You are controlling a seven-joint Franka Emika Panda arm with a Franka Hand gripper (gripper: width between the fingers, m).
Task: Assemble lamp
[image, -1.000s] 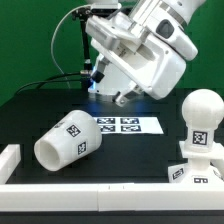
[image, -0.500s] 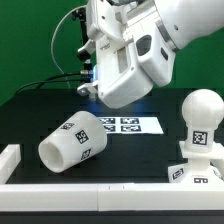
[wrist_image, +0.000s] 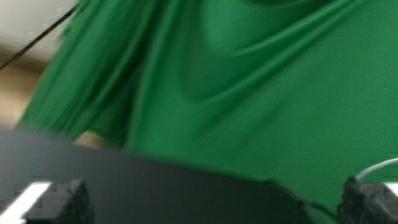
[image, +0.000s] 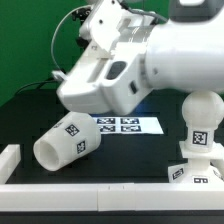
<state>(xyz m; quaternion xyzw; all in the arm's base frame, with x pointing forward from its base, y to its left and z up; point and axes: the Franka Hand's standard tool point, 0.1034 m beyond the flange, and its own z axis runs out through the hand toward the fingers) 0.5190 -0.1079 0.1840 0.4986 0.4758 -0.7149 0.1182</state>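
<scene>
The shade [image: 68, 141], a white tapered cup with square tags, lies on its side on the black table at the exterior view's left. The round-headed bulb [image: 202, 122] stands upright on the flared base [image: 195, 170] at the exterior view's right. The arm's big white body hangs above the table's middle, well above the shade, and partly hides the gripper in the exterior view. In the wrist view my gripper [wrist_image: 214, 205] is open and empty. Its fingertips [wrist_image: 50, 200] stand far apart, with only the green curtain and the dark table edge between them.
The marker board [image: 125, 124] lies flat behind the shade. A white rail [image: 100, 195] runs along the table's front edge, with a raised white block [image: 8, 160] at its left end. Black cables and a stand rise at the back left.
The arm has swung and turned toward the exterior view's left, and now covers more of the picture. The shade has rolled a little; the bulb and base have not moved.
</scene>
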